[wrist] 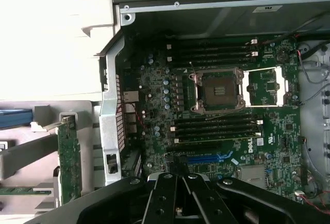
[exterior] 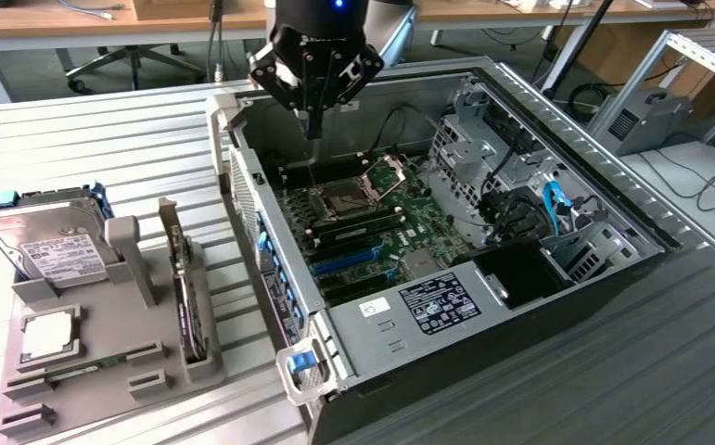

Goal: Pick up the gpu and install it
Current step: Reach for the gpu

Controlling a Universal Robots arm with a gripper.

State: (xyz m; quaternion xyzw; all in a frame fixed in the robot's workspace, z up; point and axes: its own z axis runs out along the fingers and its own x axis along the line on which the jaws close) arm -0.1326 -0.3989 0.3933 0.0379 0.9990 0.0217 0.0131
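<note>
My black gripper point(exterior: 313, 130) point(wrist: 177, 182) hangs over the far end of the open grey metal computer case point(exterior: 370, 343) point(wrist: 111, 115), above the green motherboard point(exterior: 389, 232) point(wrist: 154, 131). Its fingers are pressed together to a point and pinch nothing. The tip is over the board near the square metal-framed processor socket point(exterior: 351, 195) point(wrist: 221, 90) and apart from it; I see no contact.

The gpu point(exterior: 184, 287) point(wrist: 68, 159), a thin flat green circuit card with a silver metal end bracket, is not picked up. It stands on its long edge in a slot of the grey plastic holder tray point(exterior: 146, 389) on the exterior view's left. It is near the case's left wall and well apart from the gripper. The bracket end points to the far side and sticks up above the tray. In the wrist view I see its green face beside the case's perforated wall.

The same tray also holds:
- a silver hard drive in a blue frame point(exterior: 48, 246), propped up at the far left corner
- a small square silver chip point(exterior: 48, 336), lying flat nearer
- a narrow green memory stick point(exterior: 79, 368), lying flat just near of the chip

Tray and case both sit on the ribbed grey metal table point(exterior: 85, 148).

Inside the case, the blue expansion slots point(exterior: 345, 264) point(wrist: 206, 158) lie on the near side of the socket. Long black memory slots point(wrist: 216, 128) run along both sides of the socket. A white-labelled metal box point(exterior: 438, 301) sits at the near end of the case.
</note>
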